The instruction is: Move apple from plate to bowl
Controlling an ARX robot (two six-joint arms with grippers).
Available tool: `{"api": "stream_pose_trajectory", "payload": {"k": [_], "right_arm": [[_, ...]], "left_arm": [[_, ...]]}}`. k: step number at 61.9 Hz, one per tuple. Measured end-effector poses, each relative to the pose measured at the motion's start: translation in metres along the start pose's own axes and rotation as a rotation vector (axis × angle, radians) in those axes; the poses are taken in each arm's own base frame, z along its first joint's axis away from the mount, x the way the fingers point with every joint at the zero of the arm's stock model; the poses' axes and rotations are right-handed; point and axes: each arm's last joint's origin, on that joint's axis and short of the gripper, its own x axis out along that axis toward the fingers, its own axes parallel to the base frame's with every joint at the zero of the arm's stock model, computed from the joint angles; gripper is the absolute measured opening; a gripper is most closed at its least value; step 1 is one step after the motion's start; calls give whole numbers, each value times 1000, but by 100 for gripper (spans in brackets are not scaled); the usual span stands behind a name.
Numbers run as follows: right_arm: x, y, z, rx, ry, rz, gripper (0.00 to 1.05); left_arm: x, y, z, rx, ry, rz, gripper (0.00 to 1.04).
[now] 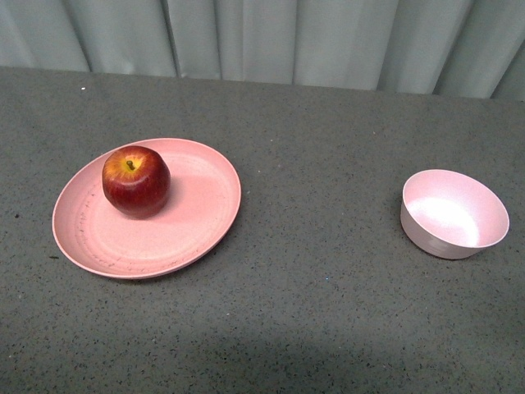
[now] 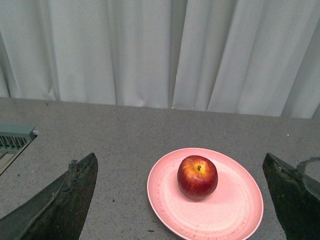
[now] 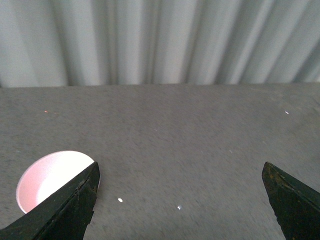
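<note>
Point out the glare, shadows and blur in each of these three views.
Front view: glare whitens the inside of the bowl, the apple throws a soft shadow rightwards onto the plate, and a dim band crosses the near edge of the table. Left wrist view: evenly lit, apple sharp with small highlights. Right wrist view: softer overall, bowl washed nearly white.

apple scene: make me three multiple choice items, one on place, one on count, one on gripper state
1. The apple sits: A on the plate B in the bowl C on the bare table
2. Dishes on the table: A one B two C three
3. The left gripper is: A open, empty B shut on the apple C shut on the plate
Answers: 1 A, it rests on the plate; 2 B, plate and bowl only; 3 A, fingers spread wide, holding nothing.
</note>
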Motion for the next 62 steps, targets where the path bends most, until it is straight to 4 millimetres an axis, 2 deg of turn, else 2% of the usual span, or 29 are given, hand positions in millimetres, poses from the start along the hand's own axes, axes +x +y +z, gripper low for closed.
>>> {"api": "stream_pose_trajectory", "payload": {"k": [5, 10, 12, 19, 28, 40, 48, 62], "right_arm": [[27, 7, 14, -37, 28, 74, 95], [56, 19, 15, -81, 101, 157, 95], [72, 28, 13, -109, 152, 209, 95], [104, 50, 6, -174, 264, 321, 95], [135, 81, -11, -253, 417, 463, 95], [157, 111, -30, -331, 556, 575, 95], [168, 128, -51, -388, 651, 615, 95], [181, 145, -65, -421, 707, 662, 95]], "left_arm": [[0, 0, 0, 0, 0, 0, 98], [0, 0, 0, 0, 0, 0, 98], [0, 0, 0, 0, 0, 0, 98], [0, 0, 0, 0, 0, 0, 98], [0, 0, 0, 0, 0, 0, 98], [0, 0, 0, 0, 0, 0, 98], [0, 0, 0, 0, 0, 0, 98], [0, 0, 0, 0, 0, 0, 98]]}}
